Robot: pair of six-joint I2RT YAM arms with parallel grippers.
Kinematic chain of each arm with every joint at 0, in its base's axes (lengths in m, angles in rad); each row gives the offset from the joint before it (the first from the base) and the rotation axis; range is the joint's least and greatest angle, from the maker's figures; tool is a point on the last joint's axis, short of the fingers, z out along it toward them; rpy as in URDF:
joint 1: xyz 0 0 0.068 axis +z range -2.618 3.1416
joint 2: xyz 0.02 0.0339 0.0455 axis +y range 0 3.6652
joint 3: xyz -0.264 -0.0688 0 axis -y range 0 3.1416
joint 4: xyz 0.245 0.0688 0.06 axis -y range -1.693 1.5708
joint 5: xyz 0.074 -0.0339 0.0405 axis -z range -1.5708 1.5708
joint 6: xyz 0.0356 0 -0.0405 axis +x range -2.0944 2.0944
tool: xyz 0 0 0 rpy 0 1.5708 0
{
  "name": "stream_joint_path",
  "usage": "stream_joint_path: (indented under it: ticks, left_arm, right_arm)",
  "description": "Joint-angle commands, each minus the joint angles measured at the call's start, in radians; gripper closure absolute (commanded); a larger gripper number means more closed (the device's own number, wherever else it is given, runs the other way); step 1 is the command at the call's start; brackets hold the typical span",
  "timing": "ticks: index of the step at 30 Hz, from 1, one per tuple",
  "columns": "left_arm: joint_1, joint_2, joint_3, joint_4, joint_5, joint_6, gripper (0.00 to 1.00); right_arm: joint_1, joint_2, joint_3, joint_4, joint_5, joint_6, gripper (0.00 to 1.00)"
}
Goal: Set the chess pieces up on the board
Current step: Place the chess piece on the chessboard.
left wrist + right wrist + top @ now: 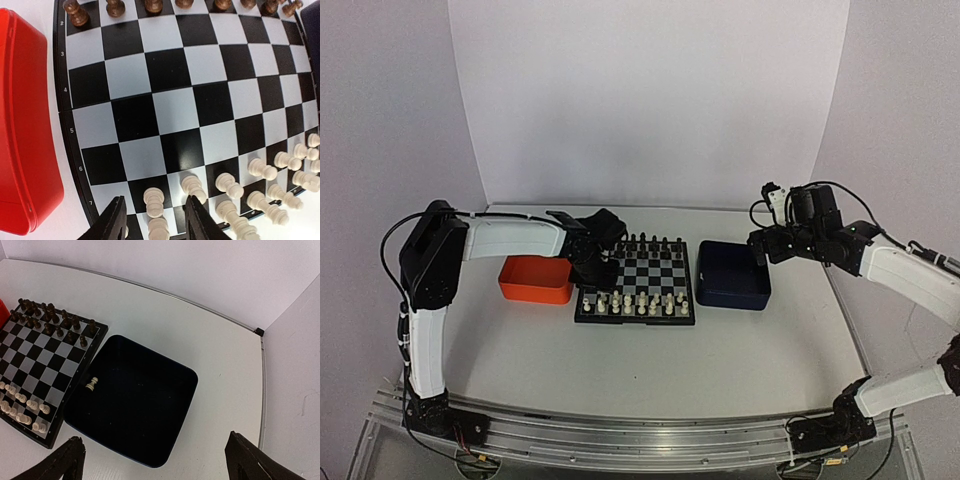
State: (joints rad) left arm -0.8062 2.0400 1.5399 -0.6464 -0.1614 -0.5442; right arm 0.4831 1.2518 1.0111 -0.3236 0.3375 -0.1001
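Observation:
The board (645,275) lies mid-table, with dark pieces along its far rows and cream-white chess pieces (635,303) along its near rows. My left gripper (598,262) hovers low over the board's near left corner. In the left wrist view its jaws (156,198) stand apart on either side of an upright white pawn (154,200), with a gap on both sides. A second white piece (159,230) stands just behind that pawn. My right gripper (155,437) hangs wide open above the dark blue tray (165,450), where one white pawn (91,384) lies near the board-side wall.
An orange tray (535,280) sits against the board's left edge, close to the left gripper. The blue tray (732,272) touches the board's right edge. White walls enclose the table at the back and sides.

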Motion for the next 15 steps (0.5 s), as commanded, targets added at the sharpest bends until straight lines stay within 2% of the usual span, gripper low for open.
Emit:
stream_joint_path:
  ticks: [1,3,8,11,15]
  left_arm:
    - [-0.001,-0.128,0.087,-0.002,-0.062,0.014,0.52]
    - [-0.001,-0.171,0.105,-0.001,-0.083,0.022,0.41]
    - [0.001,-0.281,0.123,0.071,-0.103,0.072,0.01]
    - [0.001,-0.318,0.128,0.128,-0.1,0.104,0.0]
    - [0.008,-0.345,0.107,0.218,-0.085,0.152,0.0]
  right_arm:
    - [0.002,-0.02,-0.004,-0.001,-0.011,0.016,0.04]
    - [0.003,-0.015,0.0,-0.001,-0.019,0.023,0.04]
    - [-0.001,0.021,0.022,-0.007,-0.053,0.058,0.02]
    - [-0.03,0.069,0.061,-0.039,-0.226,-0.017,0.02]
    - [-0.18,0.185,0.158,-0.077,-0.556,-0.071,0.02]
